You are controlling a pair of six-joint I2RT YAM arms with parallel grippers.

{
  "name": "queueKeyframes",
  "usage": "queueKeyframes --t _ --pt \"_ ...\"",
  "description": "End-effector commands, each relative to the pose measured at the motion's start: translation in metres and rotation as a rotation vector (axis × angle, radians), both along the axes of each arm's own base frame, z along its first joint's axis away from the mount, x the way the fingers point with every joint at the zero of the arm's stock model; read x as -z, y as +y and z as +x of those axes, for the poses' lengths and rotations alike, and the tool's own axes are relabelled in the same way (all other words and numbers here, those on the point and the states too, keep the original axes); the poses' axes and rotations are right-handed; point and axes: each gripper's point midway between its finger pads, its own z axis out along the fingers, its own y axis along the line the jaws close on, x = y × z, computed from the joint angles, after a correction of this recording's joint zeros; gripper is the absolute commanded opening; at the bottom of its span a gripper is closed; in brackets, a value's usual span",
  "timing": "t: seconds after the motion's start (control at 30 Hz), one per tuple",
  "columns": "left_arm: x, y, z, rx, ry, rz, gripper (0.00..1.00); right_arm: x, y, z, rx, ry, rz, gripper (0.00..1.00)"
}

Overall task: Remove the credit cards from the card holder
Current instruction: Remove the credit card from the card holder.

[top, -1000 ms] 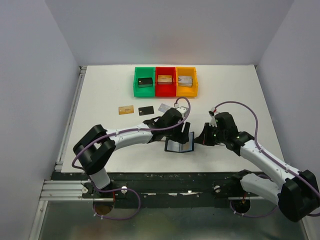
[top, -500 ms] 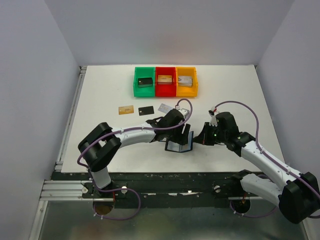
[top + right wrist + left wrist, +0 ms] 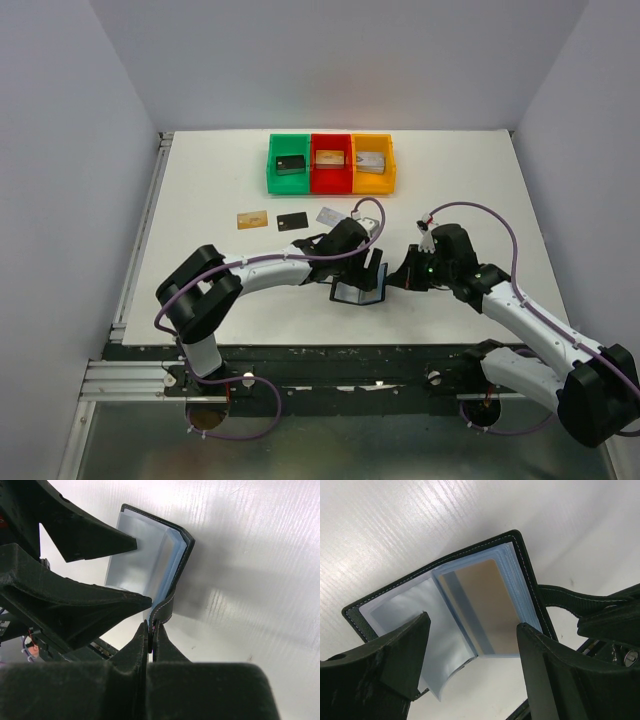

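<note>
White table (image 3: pixel 200 190): right gripper (image 3: pixel 151 629) pinches the open card holder's (image 3: pixel 358 293) closing strap; left gripper (image 3: pixel 471 626), wide open and empty, faces its pockets.

Left arm (image 3: pixel 265 270), right arm (image 3: pixel 525 320): white rounded link shells, black joint housings, black blocks at elbows.
Thin purple-grey cable (image 3: pixel 468 205) runs along each arm.
Left tool (image 3: pixel 472 625): matte black fingers, rough grainy surface, wedge shape.
Right tool (image 3: pixel 151 628): same black, narrow tapered tips.
Silver screw (image 3: pixel 631 656) at 4 o'clock in left wrist view.
</note>
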Motion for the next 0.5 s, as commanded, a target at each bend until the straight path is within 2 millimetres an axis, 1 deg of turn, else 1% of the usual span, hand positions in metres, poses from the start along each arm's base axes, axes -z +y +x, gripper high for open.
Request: queueKeyframes --t 0.0,0.07,0.27,0.47 --pt "-0.015 -0.009 -0.003 0.034 -0.022 -0.037 0.82 -0.012 0.006 0.004 -0.016 -0.025 0.035 0.0" --pt "-0.021 -0.009 -0.003 0.029 -0.035 -0.053 0.82 -0.011 0.006 0.003 -0.017 -0.025 0.034 0.0" --pt "-0.03 -0.007 -0.002 0.016 -0.061 -0.075 0.82 -0.011 0.006 0.004 -0.016 -0.022 0.036 0.0" --pt "-0.026 -0.009 -0.004 0.021 -0.049 -0.067 0.82 -0.015 0.007 0.005 -0.017 -0.03 0.047 0.0"
